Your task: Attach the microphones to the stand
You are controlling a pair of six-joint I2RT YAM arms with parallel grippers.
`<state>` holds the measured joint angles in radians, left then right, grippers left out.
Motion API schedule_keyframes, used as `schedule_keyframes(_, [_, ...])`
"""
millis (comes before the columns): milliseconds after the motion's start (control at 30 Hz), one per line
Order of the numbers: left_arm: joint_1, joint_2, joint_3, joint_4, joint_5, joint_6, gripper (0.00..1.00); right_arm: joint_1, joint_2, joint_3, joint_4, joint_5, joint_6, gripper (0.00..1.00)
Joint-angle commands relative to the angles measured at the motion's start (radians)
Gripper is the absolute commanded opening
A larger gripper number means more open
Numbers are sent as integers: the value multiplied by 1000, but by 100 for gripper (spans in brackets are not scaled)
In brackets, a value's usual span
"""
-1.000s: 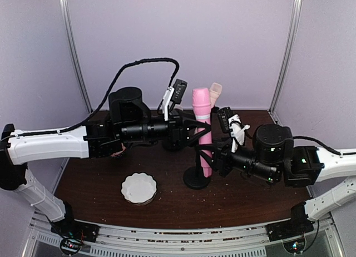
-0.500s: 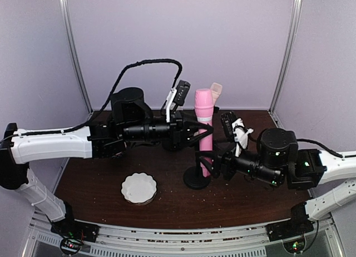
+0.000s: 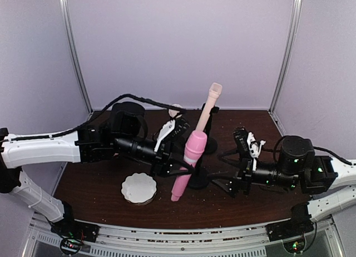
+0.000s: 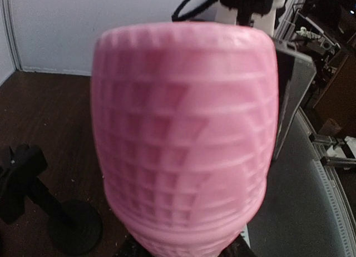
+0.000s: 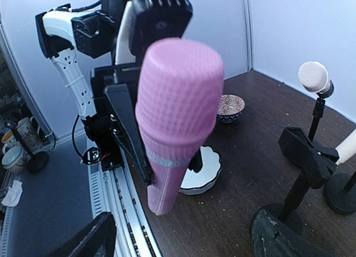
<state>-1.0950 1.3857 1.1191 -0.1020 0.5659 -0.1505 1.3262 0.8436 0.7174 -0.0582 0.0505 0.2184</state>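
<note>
Dark worktop [image 3: 83,184] carries one slim cream plastic microphone [image 3: 207,109] seemingly clipped at the back, while my left pincer [image 3: 181,169] pinches the pink ribbed plastic microphone [image 3: 194,146], tilted beside the empty black stand [image 3: 200,182], right pincer [image 3: 223,169] spread, so I judge clipping remains.

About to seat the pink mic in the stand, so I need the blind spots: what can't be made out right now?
- Left wrist: the pink mic fills the view, blurred, and hides how the left gripper holds it.
- Top: the pink mic covers the clip of the stand, so the gap between them cannot be read.
- Right wrist: the cream mic is cut off by the right edge.
</note>
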Motion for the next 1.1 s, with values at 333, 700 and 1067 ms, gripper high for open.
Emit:
schedule_keyframes(333, [-26, -39, -13, -273, 93, 212, 10, -4, 227, 177, 21, -253, -91, 74])
schedule_keyframes(700, [-28, -32, -29, -275, 124, 227, 8, -5, 242, 149, 98, -228, -79, 75])
schedule_keyframes(1067, [-28, -32, -31, -275, 124, 233, 8, -5, 306, 178, 123, -280, -45, 50])
